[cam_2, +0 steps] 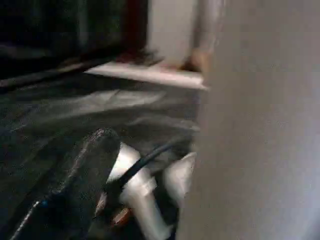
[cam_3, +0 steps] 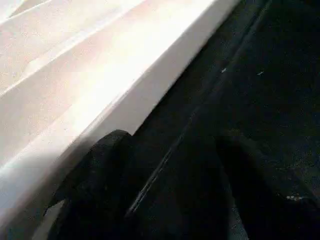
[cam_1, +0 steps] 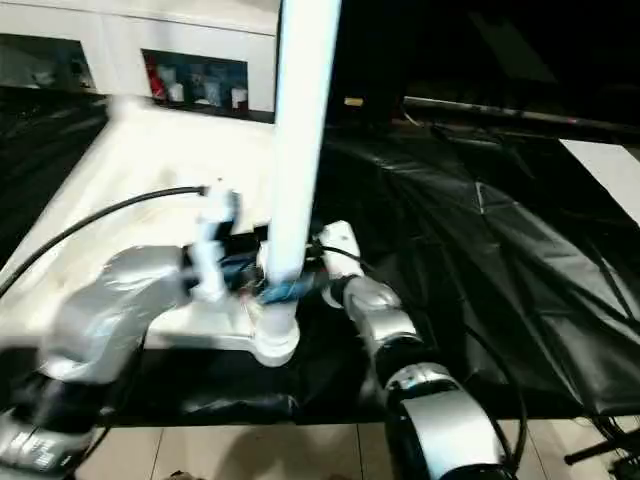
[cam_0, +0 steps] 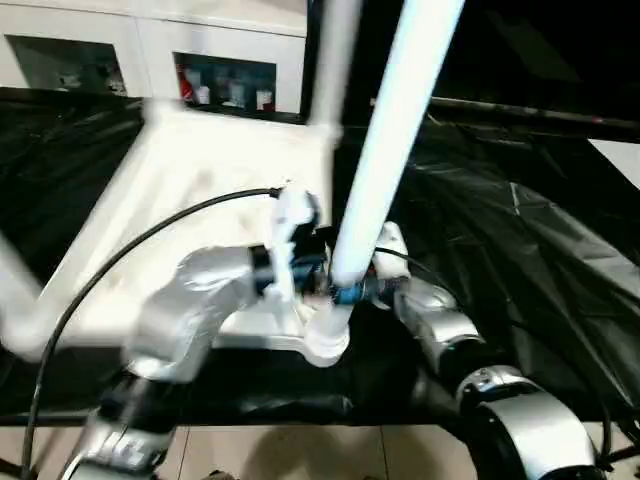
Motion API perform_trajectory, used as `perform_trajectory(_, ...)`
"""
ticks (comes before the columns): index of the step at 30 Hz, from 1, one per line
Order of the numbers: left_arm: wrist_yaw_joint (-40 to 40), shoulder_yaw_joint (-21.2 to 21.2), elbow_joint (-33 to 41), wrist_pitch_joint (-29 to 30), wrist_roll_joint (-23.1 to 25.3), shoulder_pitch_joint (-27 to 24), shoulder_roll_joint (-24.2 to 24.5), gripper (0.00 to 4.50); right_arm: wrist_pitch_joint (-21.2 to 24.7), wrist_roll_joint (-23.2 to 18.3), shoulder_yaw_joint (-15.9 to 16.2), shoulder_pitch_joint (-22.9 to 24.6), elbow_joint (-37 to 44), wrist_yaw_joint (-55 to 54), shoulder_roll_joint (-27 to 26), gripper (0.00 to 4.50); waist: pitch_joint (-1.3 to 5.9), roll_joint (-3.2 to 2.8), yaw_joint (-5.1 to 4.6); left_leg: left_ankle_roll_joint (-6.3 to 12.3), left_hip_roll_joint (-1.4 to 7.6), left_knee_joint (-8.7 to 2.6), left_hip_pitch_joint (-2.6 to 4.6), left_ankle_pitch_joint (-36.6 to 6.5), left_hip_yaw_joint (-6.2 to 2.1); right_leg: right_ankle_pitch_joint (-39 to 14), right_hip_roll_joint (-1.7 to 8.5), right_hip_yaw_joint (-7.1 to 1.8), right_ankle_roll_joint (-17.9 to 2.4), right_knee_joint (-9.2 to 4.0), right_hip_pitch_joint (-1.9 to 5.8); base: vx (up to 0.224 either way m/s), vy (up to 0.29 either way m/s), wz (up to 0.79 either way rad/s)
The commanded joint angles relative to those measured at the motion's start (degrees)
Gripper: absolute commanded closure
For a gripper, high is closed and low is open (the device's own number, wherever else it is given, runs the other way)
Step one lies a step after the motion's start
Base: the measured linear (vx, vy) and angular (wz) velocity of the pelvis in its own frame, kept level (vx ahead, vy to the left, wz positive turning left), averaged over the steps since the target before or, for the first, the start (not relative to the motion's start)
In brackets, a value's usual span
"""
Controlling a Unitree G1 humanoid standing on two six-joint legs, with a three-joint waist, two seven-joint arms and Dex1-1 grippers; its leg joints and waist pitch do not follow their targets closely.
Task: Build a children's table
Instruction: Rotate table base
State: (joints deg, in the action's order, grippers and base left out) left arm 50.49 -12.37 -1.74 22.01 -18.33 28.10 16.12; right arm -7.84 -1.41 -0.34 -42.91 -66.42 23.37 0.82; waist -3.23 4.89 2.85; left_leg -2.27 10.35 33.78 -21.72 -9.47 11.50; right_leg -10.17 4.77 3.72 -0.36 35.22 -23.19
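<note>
Two grippers, left [cam_0: 300,270] & right [cam_0: 372,280], meet at upright leg [cam_0: 385,160]; finger state can't tell. Tabletop [cam_0: 200,190] lies on black sheeting [cam_0: 520,260], white cabinet [cam_0: 150,50] behind.

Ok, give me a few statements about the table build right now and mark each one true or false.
1. A white leg stands in the tabletop's near corner socket. True.
2. The tabletop lies on bare wooden flooring. False: it lies on black sheeting.
3. Both arms reach to the base of that leg, the left gripper on one side and the right gripper on the other. True.
4. No leg is fitted at the far corner. False: another leg rises there.
5. A white cabinet with glass doors stands behind the tabletop. True.
</note>
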Motion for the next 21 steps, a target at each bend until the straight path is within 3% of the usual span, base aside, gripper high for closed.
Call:
perform_trajectory(1,-1.6,0.1,-2.3,-0.9,3.1,0.0,1.8,0.02,-0.6,-0.3,-1.5,-0.9,-0.2,-1.1,1.6,1.42,3.77,-1.35,0.58,-2.75,3.13,-4.43,1.49,-16.5,-1.61,-11.4,3.68,-2.82,-11.2,-3.67,2.31,0.0,0.0,0.0)
perform_trajectory(7,6.3,-0.6,3.9,2.6,1.4,-5.9,9.0,0.02,-0.3,-1.0,-2.2,0.5,2.6,3.1,4.4,1.42,3.77,-1.49,0.88,-2.48,3.17,-4.33,1.64,-15.7,-1.39,-9.7,3.6,-2.8,-12.5,-3.35,2.17,0.0,0.0,0.0)
perform_trajectory(9,8.5,-1.4,5.9,2.6,1.5,-8.7,12.2,0.02,0.0,-0.9,-1.1,2.2,5.6,7.8,6.9,1.42,3.59,-1.03,1.13,-2.32,3.31,-4.51,1.54,-16.8,-1.41,-11.1,3.64,-2.79,-12.4,-3.56,2.24,0.0,0.0,0.0)
perform_trajectory(11,9.2,-2.1,4.4,0.6,2.5,-9.2,13.3,0.02,0.6,-0.7,0.5,3.8,8.6,12.6,9.1,1.42,3.38,-1.27,1.65,-2.31,3.21,-4.54,1.81,-18.1,-1.37,-13.3,3.5,-2.85,-11.7,-3.89,1.97,0.0,0.0,0.0)
perform_trajectory(13,9.5,-2.5,3.3,-0.3,3.2,-9.0,13.7,0.02,1.2,-0.6,1.3,4.7,10.6,15.3,10.4,1.42,3.39,-1.28,2.17,-2.83,3.25,-4.6,1.9,-18.9,-1.41,-15.1,3.63,-2.93,-11.1,-3.99,1.88,0.0,0.0,0.0)
perform_trajectory(14,9.4,-3.0,1.6,-1.4,4.4,-8.5,13.9,0.3,1.9,-0.5,2.4,5.9,13.3,18.7,12.1,1.42,3.28,-1.12,2.46,-2.78,3.16,-4.62,1.95,-19.9,-1.45,-16.6,3.54,-2.92,-10.3,-4.31,1.86,0.0,0.0,0.0)
perform_trajectory(15,8.7,-3.4,0.3,-2.3,5.5,-8.0,13.7,0.3,2.1,-0.2,3.1,6.6,14.8,20.4,13.2,1.42,3.29,-1.38,2.45,-2.89,3.21,-4.65,1.98,-20.2,-1.5,-16.9,3.58,-3.0,-10.0,-4.31,1.81,0.0,0.0,0.0)
perform_trajectory(16,8.7,-3.4,0.3,-2.3,5.5,-8.0,13.7,0.38,2.1,-0.2,3.1,6.6,14.8,20.4,13.2,1.42,3.38,-1.18,2.48,-3.08,3.24,-4.66,1.83,-19.9,-1.6,-16.9,3.68,-3.01,-9.6,-4.26,1.94,0.0,0.0,0.0)
perform_trajectory(19,7.1,-3.9,-2.2,-3.4,7.4,-6.8,12.9,0.63,2.9,0.3,4.5,8.2,18.6,24.1,15.6,1.42,3.5,-0.93,2.46,-2.92,3.14,-4.6,1.61,-18.5,-1.6,-15.7,3.64,-2.95,-9.9,-4.23,2.15,0.0,0.0,0.0)
perform_trajectory(20,6.6,-4.4,-4.0,-2.8,8.1,-5.5,11.9,0.77,4.3,0.1,5.4,9.6,22.5,27.5,18.1,1.42,3.47,-1.26,2.49,-2.48,3.06,-4.56,1.68,-17.9,-1.53,-14.4,3.4,-2.97,-10.0,-4.32,2.21,0.0,0.0,0.0)
perform_trajectory(21,6.5,-4.4,-4.1,-2.7,8.2,-5.3,11.8,0.83,4.5,0.0,5.5,9.8,23.1,27.9,18.4,1.42,3.72,-1.21,2.76,-2.42,3.2,-4.31,1.86,-17.3,-1.5,-13.0,3.64,-2.98,-10.4,-3.97,2.15,0.0,0.0,0.0)
